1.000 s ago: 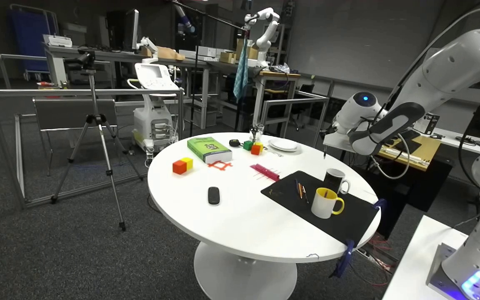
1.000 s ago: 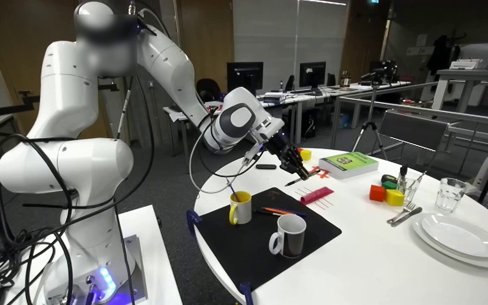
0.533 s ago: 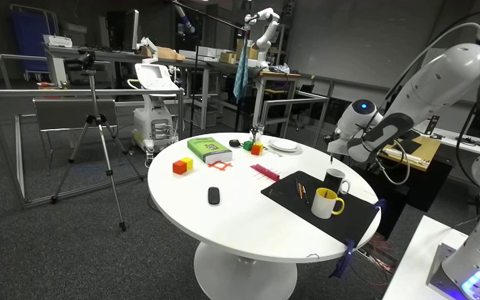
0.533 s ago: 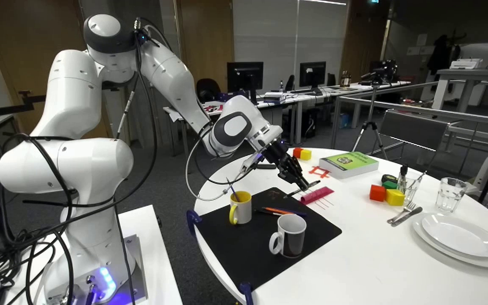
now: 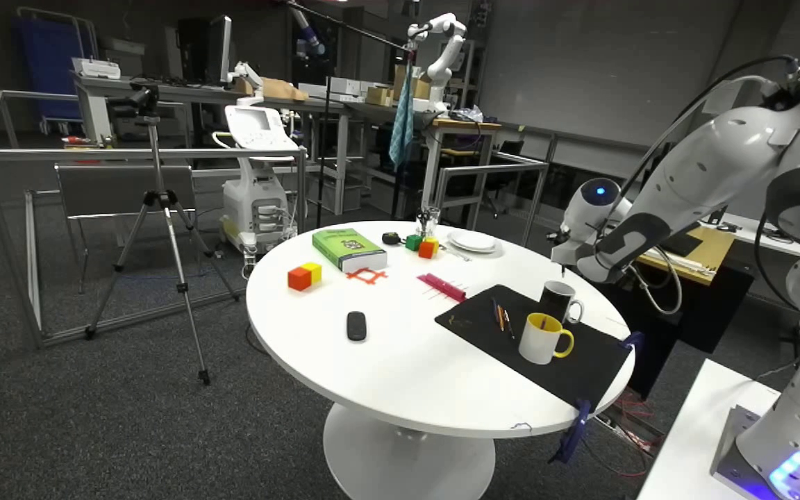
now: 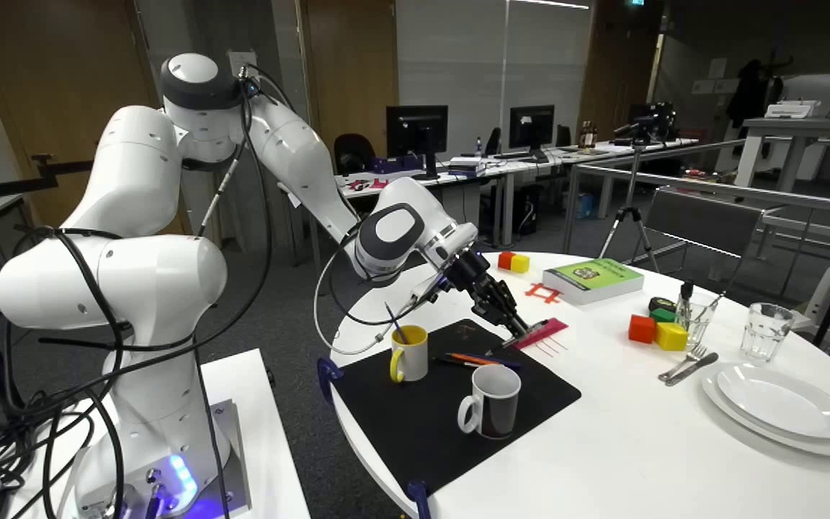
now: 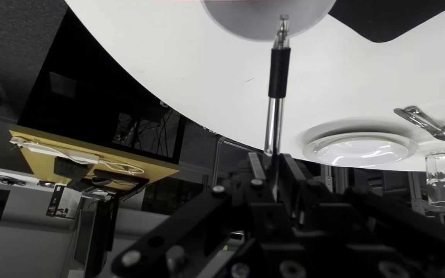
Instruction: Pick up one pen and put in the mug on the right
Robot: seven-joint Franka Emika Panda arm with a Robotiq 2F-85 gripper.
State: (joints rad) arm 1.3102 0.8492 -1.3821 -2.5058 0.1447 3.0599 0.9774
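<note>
Your gripper [image 7: 270, 159] pinches a pen [image 7: 280, 73] with a black grip between its jaws, clear tip slanting down in the air; you can't tell whether that tip is above the dark mug [image 6: 499, 414], which stands upright on the black mat [image 6: 426, 414]. On the same mat you have loose pens [image 6: 469, 357] near the yellow-lined mug [image 6: 413, 366], also upright, with a blue pen [image 6: 395, 322] leaning inside it. Farther across the white table [image 6: 602, 461] sit the stacked plates [image 6: 782, 404], and well beyond it stands a tripod [image 5: 162, 199]
</note>
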